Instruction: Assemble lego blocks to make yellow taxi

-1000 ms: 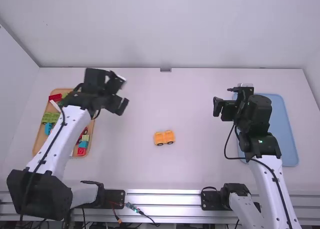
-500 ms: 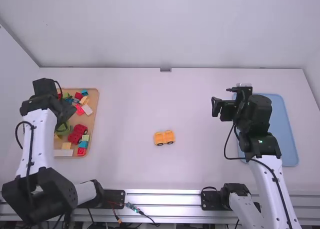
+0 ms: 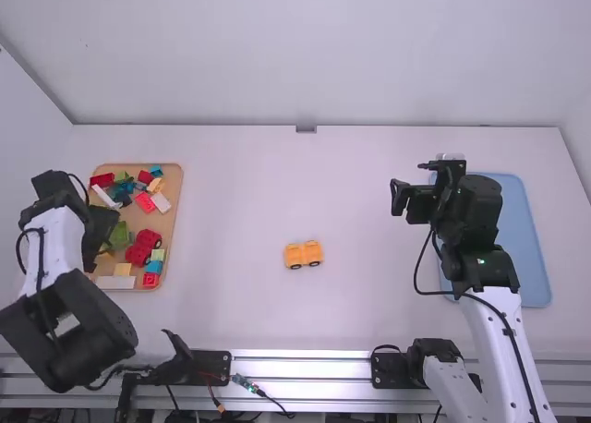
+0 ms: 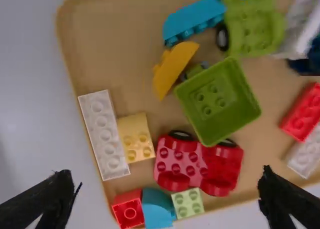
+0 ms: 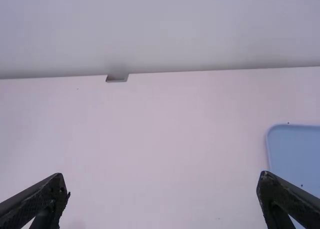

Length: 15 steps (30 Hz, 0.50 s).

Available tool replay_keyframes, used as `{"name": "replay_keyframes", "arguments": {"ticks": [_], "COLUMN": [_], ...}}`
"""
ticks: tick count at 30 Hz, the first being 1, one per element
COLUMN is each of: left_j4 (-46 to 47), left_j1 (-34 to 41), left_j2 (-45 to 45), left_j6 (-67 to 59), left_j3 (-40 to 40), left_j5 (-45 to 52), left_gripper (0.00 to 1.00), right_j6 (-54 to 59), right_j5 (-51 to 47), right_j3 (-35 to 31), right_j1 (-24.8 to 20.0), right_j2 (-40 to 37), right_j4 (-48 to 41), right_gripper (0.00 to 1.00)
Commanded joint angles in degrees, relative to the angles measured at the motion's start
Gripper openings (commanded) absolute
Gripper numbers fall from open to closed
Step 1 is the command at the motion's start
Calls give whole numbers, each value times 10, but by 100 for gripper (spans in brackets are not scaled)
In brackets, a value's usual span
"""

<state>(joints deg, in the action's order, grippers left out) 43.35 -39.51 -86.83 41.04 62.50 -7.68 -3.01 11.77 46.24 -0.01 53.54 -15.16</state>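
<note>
My left gripper [image 3: 94, 247] is over the near-left part of the wooden tray [image 3: 175, 197]; in its wrist view the left gripper [image 4: 167, 194] stands open above loose blocks. Below it lie a pale yellow block [image 4: 136, 138], an orange-yellow curved block [image 4: 174, 68], a long white block [image 4: 104, 134], a red car base [image 4: 197, 164] and a green bin-shaped block [image 4: 217, 101]. An orange-yellow car piece [image 3: 303, 254] with black wheels stands at mid-table. My right gripper [image 3: 399, 198] hangs left of the blue tray; in its own view the right gripper [image 5: 164, 199] is open and holds nothing.
The blue tray [image 3: 533, 247] lies at the right, partly behind the right arm. More blocks, among them a red one [image 4: 302, 114] and a blue one [image 4: 192, 21], lie in the wooden tray. A wall stands along the table's far edge.
The left arm has swung left from beside the wooden tray to over it, then drawn back toward its near-left part. The right arm and the orange-yellow car piece have stayed in place.
</note>
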Motion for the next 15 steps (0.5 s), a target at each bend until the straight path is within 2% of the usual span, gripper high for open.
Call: {"name": "replay_keyframes", "arguments": {"ticks": [1,4,5,10,15], "left_j4": [-8,-21,-24,-30,-49], "left_j1": [-7,-6,-3,-2,-3], "left_j2": [-45,-83,-106,-139,-140], "left_j6": [-6,-4,9,27,41], "left_j3": [-8,-8,-8,-9,-30], "left_j5": [23,24,23,28,25], "left_gripper": [87,79,69,63,64], "right_j6": [0,0,0,0,0], "right_j5": [5,5,5,5,5], "right_j3": [22,22,22,22,22], "right_j1": [1,1,1,1,1], "right_j2": [-7,-7,-7,-7,-5], "right_j4": [1,1,1,1,1], "right_gripper": [99,99,99,99,99]}}
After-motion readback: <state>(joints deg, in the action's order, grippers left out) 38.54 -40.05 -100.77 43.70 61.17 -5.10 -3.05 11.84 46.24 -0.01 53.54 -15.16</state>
